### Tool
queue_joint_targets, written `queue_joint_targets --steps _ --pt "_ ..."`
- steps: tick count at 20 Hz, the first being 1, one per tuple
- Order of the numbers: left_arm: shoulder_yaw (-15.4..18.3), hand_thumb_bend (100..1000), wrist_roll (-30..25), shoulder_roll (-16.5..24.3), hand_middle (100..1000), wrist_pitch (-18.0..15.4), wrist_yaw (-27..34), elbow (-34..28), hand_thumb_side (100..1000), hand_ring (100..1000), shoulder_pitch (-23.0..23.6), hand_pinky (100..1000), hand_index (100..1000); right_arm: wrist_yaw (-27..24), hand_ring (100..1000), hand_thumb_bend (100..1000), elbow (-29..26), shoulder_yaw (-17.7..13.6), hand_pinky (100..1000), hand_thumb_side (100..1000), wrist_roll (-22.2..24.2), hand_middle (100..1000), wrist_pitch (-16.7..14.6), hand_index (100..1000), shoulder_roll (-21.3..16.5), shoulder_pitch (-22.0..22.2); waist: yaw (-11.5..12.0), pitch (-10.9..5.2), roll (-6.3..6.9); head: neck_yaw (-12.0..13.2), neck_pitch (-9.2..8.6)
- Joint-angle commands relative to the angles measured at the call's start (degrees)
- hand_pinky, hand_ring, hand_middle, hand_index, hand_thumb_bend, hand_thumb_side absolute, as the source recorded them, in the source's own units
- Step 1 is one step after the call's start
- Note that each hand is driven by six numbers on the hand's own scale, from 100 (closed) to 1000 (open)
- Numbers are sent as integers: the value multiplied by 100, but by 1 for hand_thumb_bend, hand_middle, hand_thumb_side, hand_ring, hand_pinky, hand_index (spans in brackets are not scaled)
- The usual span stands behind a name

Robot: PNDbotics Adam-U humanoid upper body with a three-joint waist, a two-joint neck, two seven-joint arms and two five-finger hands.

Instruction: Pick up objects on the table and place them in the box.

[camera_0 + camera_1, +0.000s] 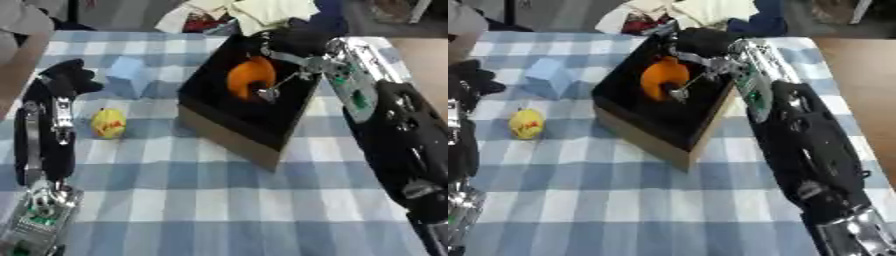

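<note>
An orange object [249, 77] rests near the tip of the right hand's outstretched finger, inside the box [229, 131].

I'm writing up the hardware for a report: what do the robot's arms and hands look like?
Both arms are mostly black with silver metal joints. The left hand is black; green circuit boards show near that arm's lower end. The right hand is black with silver linkages, and its forearm carries a green-marked silver panel.
</note>
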Motion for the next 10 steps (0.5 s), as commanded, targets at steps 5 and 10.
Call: queue_joint_targets --steps 5,10 --pt "6 100 -27 36 578 -11 25 -89 791 570 -62 663 742 495 997 297 -113 -7 931 883 -105 918 -120 867 -26 -104 12 -110 13 -16 -54" --pt "7 100 -37 37 578 -9 21 -89 786 570 -59 663 741 833 1000 480 -191 -28 945 979 -312 933 -94 877 -47 -99 -6 -116 13 -12 -57"
